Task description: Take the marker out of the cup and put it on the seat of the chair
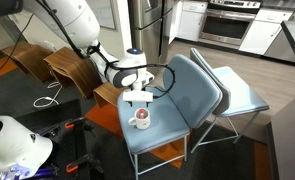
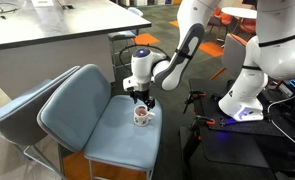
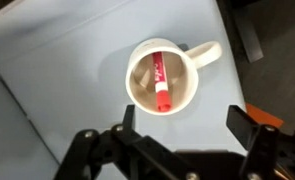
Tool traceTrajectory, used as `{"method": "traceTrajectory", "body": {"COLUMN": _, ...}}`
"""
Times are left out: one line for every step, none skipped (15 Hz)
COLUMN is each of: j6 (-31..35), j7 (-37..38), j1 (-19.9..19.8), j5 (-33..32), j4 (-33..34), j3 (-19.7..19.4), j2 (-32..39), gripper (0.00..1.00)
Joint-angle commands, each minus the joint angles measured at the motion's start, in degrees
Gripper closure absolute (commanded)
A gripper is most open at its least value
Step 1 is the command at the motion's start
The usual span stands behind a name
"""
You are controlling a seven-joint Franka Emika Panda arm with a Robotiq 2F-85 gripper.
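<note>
In an exterior view the gripper (image 1: 139,98) hangs directly over the white mug (image 1: 140,120). The mug stands upright on the near-left part of the steel-blue chair (image 1: 167,130). A paler chair (image 1: 242,92) stands behind it to the right, and brown bent-wood seats (image 1: 65,66) are at the far left. The marker can be made out here.

In an exterior view from the opposite side, the gripper (image 2: 141,99) is just above the mug (image 2: 141,117) and apart from it. Much of the bare seat of the chair (image 2: 109,142) lies to the left of the mug.

In the wrist view the gripper (image 3: 182,118) is spread wide and empty, its fingers beyond the mug's near rim. The red marker (image 3: 159,80) lies slanted inside the mug (image 3: 194,92), running near to far. Which end stands higher I cannot tell.

The step in hand looks like the reach into the mug. The fingers would close left to right across the pen, so the wrist angle seems right. They should first move over the marker and narrow enough to pass inside the rim. Then a straight descent, a light pinch on the barrel and a vertical lift should keep the mug from tipping or dragging.
</note>
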Motion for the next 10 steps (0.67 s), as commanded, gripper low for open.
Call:
{"method": "traceTrajectory", "body": {"j6": 4.69, "j7": 0.42, "j1": -0.43, "j5": -3.64, "j4": -0.3, "j3": 0.96, "j2": 2.36, "gripper": 0.06}}
{"method": "traceTrajectory", "body": {"j6": 5.78, "j7": 0.87, "j1": -0.35, "j5": -4.43, "j4": -0.46, "j3": 0.9, "j2": 2.98, "gripper": 0.09}}
{"method": "traceTrajectory", "body": {"j6": 6.78, "j7": 1.27, "j1": -0.33, "j5": -5.14, "j4": -0.64, "j3": 0.73, "j2": 3.59, "gripper": 0.08}}
{"method": "traceTrajectory", "body": {"j6": 8.05, "j7": 1.48, "j1": -0.49, "j5": -5.59, "j4": -1.0, "j3": 0.7, "j2": 4.02, "gripper": 0.13}}
{"method": "traceTrajectory", "body": {"j6": 7.97, "j7": 0.2, "j1": -1.86, "j5": -5.62, "j4": -0.26, "j3": 1.16, "j2": 4.42, "gripper": 0.13}}
{"method": "traceTrajectory", "body": {"j6": 8.61, "j7": 0.12, "j1": -2.24, "j5": -6.0, "j4": -0.27, "j3": 1.1, "j2": 4.77, "gripper": 0.15}}
{"method": "traceTrajectory", "body": {"j6": 8.85, "j7": 0.21, "j1": -2.55, "j5": -6.35, "j4": -0.16, "j3": 0.86, "j2": 4.88, "gripper": 0.17}}
{"method": "traceTrajectory", "body": {"j6": 9.06, "j7": -0.25, "j1": -3.53, "j5": -6.33, "j4": -0.14, "j3": 1.17, "j2": 4.95, "gripper": 0.2}}
{"method": "traceTrajectory", "body": {"j6": 9.26, "j7": -0.53, "j1": -4.34, "j5": -6.37, "j4": -0.17, "j3": 1.25, "j2": 4.85, "gripper": 0.22}}
{"method": "traceTrajectory", "body": {"j6": 9.53, "j7": -1.01, "j1": -5.23, "j5": -6.42, "j4": -0.13, "j3": 1.53, "j2": 4.83, "gripper": 0.25}}
